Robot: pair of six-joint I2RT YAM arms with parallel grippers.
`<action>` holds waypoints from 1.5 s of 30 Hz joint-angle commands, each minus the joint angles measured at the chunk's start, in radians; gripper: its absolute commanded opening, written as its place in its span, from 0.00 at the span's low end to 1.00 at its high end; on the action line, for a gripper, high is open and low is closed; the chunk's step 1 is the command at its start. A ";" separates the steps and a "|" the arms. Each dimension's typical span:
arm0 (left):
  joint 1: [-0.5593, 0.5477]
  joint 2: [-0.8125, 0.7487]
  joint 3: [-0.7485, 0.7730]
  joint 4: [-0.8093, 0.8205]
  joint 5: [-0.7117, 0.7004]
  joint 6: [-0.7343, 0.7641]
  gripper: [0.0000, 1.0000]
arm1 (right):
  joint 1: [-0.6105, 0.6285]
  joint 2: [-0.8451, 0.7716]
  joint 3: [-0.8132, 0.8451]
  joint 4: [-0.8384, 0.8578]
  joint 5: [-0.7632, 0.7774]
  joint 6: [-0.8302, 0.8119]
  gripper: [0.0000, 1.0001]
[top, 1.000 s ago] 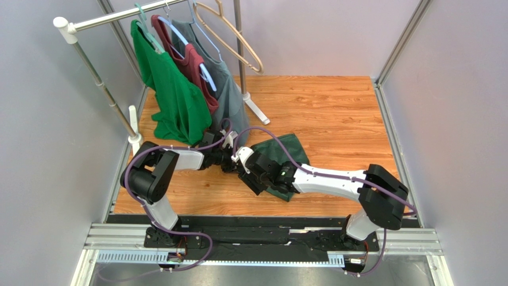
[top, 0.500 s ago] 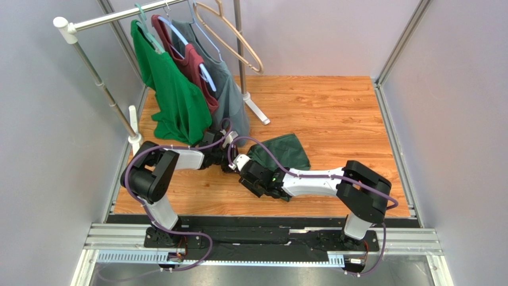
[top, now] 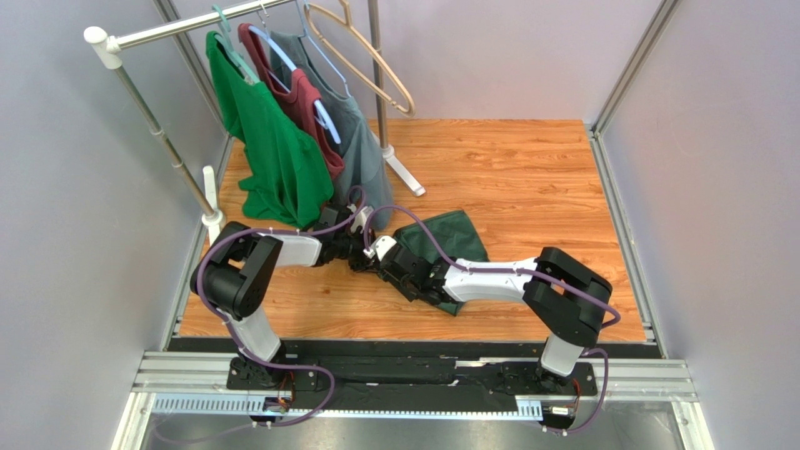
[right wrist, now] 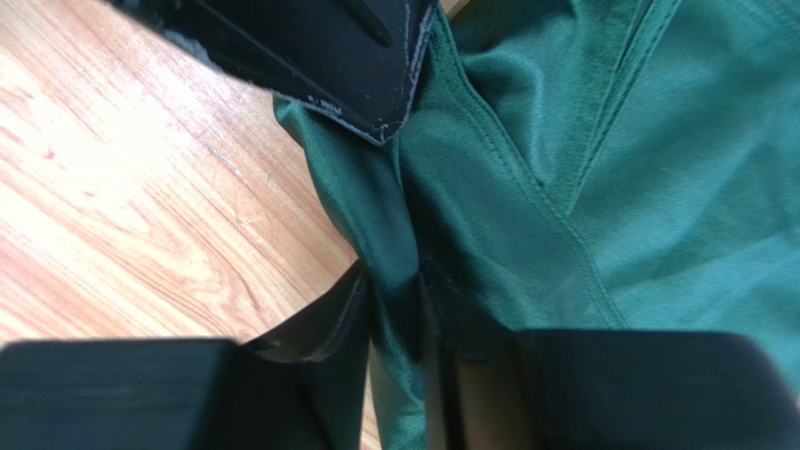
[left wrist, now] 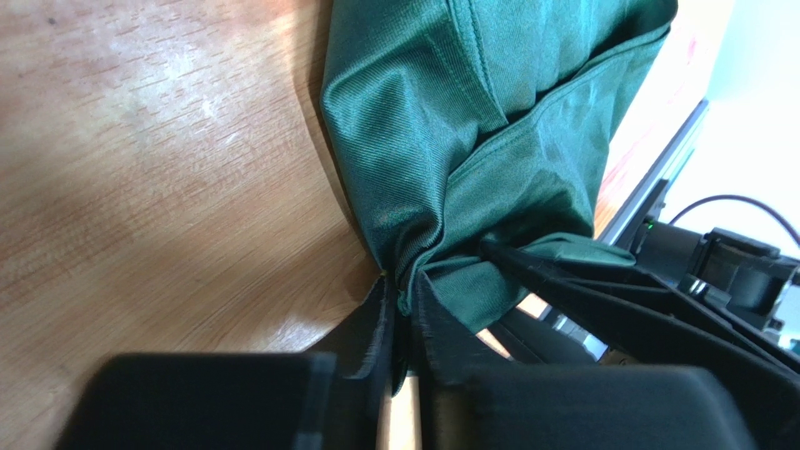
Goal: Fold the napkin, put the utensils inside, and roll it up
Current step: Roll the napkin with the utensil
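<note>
Status: napkin (top: 451, 239) bunched mid-table (top: 526, 169), fold unfinished by my read. I have left gripper (left wrist: 399, 319) pinching its corner, right gripper (right wrist: 399, 328) still closing on adjacent fold. No fork visible; insert and roll remain.

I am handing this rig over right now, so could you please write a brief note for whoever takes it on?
left gripper: shut on the napkin, pinching a gathered edge.
right gripper: still closing on the napkin, on a fold right beside the left one.
Things: the napkin lies bunched in layers on the table; the fork is not in view in any camera.
Done: the left grip is on the cloth; no neat fold shows.
Left: fold, lay the fork inside, roll up.
</note>
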 commanded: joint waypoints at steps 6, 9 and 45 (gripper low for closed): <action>0.026 -0.132 -0.011 0.026 -0.030 -0.005 0.57 | -0.082 -0.001 0.007 -0.213 -0.309 0.047 0.16; 0.028 -0.199 -0.049 0.041 -0.082 0.004 0.64 | -0.120 0.002 0.016 -0.227 -0.401 0.053 0.15; -0.040 0.052 -0.330 1.251 0.159 -0.033 0.73 | -0.482 0.228 0.102 -0.192 -1.056 0.035 0.09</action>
